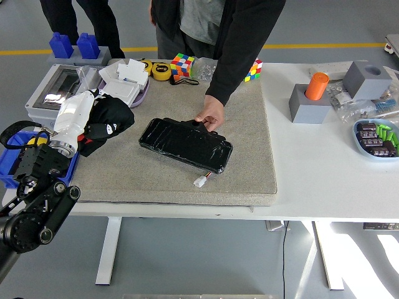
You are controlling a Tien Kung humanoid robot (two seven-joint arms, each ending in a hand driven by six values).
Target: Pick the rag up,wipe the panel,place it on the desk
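A glossy black panel [185, 144] lies slantwise in the middle of the grey mat [249, 149]. A person across the table steadies its far edge with one hand [211, 117]. My left hand [73, 119], white and on a black arm, has its fingers shut on a black rag [111, 116] with small red and white marks. The rag is bunched up and held a little above the mat's left edge, well left of the panel. My right hand does not appear in the picture.
A small white connector [199, 181] lies at the panel's near edge. At the left stand a grey switch box [47, 93], a blue bin [15, 163] and a tray of white cards [123, 84]. Cubes [182, 64], an orange cylinder [316, 85] and a bowl [376, 137] sit further off.
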